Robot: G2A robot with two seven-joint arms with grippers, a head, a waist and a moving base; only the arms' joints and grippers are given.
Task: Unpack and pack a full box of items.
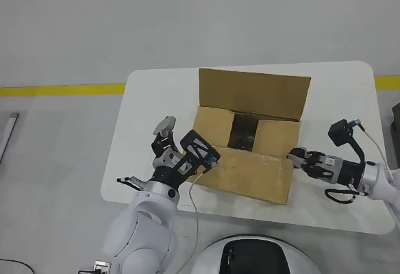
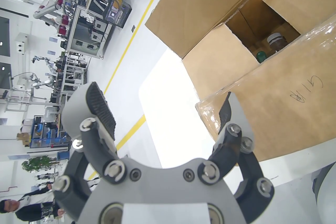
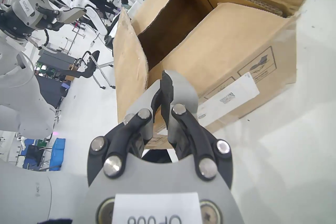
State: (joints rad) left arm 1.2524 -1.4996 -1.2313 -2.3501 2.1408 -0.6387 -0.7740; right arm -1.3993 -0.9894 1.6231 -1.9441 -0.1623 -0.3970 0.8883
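**A:** What's over on the left?

**B:** The left hand [image 2: 160, 93] hangs over the white, round-cornered tabletop [image 1: 142, 109] with its fingers spread wide and nothing in them. One finger is just beside the taped corner of the long front flap [image 2: 288, 104]. I'd say it is placed there to take that flap or steady it.

**A:** And the box itself?

**B:** The brown corrugated cardboard box [image 1: 255, 92] sits in the middle of the tabletop. Its far flap stands upright and the front one still lies over the front part of the box, which leaves only a small gap of the mouth open. Deep inside I can make out a brown jar with a white lid [image 2: 277, 42] and a green-capped item [image 2: 261, 55] just beside it. So the contents look unpacked by little or nothing.

**A:** The right side?

**B:** The right hand [image 3: 166, 83] is at the box's right front corner, near the other end of that flap, with its fingers drawn together. I cannot tell whether cardboard is nipped between them. My guess is that it's there to pull the flap back from the opening.
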